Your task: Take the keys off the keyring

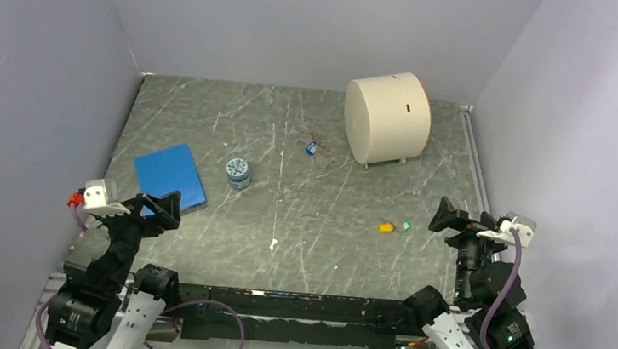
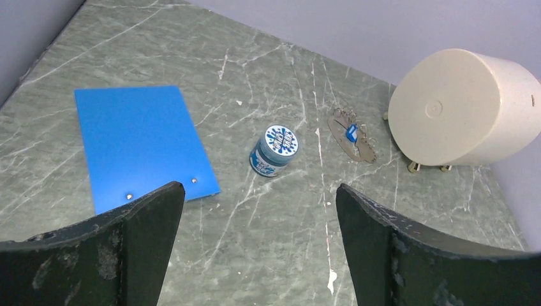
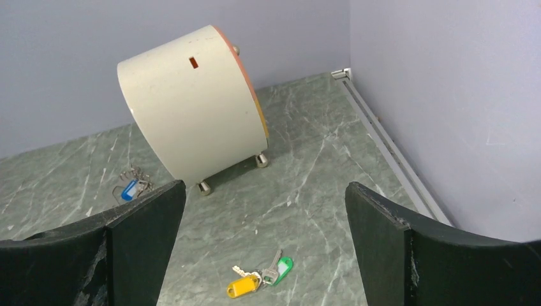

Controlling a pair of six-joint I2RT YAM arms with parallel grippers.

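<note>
The keyring is a thin wire loop lying left of the cream drum, with the blue-tagged key on it; both show in the left wrist view and the right wrist view. A yellow-tagged key and a green-tagged key lie together on the table at the right, off the loop, seen below my right gripper. My left gripper is open and empty near the blue pad. My right gripper is open and empty, just right of the two keys.
A large cream drum on small feet stands at the back right. A small blue-patterned jar stands mid-left. A blue flat pad lies at the left. A small white scrap lies near the front. Grey walls enclose three sides.
</note>
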